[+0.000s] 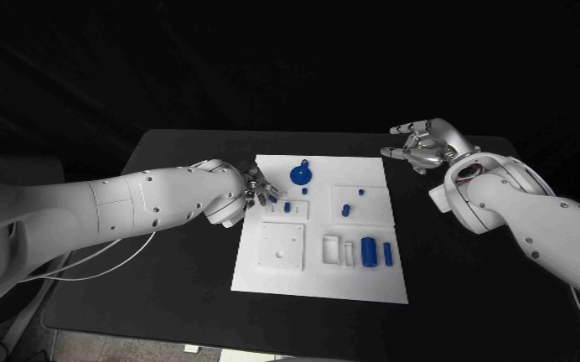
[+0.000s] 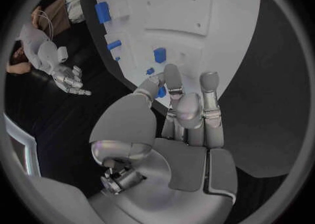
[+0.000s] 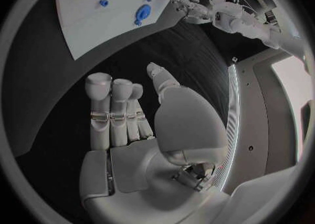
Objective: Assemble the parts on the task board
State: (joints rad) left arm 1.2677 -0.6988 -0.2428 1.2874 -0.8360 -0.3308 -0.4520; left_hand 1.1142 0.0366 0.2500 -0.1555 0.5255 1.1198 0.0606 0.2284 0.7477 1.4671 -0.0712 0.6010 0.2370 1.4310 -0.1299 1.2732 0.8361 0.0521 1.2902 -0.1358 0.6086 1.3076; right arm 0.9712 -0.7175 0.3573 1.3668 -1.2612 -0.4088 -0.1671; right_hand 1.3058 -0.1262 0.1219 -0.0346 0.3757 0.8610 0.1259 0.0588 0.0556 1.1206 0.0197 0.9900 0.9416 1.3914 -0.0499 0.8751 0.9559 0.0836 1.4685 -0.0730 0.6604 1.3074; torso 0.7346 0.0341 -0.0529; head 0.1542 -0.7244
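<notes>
The white task board [image 1: 317, 282] lies mid-table. On it are a round blue part [image 1: 301, 174], several small blue pieces [image 1: 346, 209], and a blue block [image 1: 370, 252] beside a blue cylinder [image 1: 388, 253]. My left hand [image 1: 251, 191] is at the board's left edge. Its thumb and a finger pinch a small blue part [image 2: 161, 91] just above the board, with another blue piece [image 1: 287, 207] close by. My right hand [image 1: 421, 148] hovers off the board's far right corner with its fingers apart, holding nothing.
A white square plate [image 1: 283, 246] and a narrow white frame [image 1: 331, 250] sit on the board's near half. Black table [image 1: 157, 295] surrounds the board on all sides, with a thin white cable [image 1: 97, 266] trailing under my left arm.
</notes>
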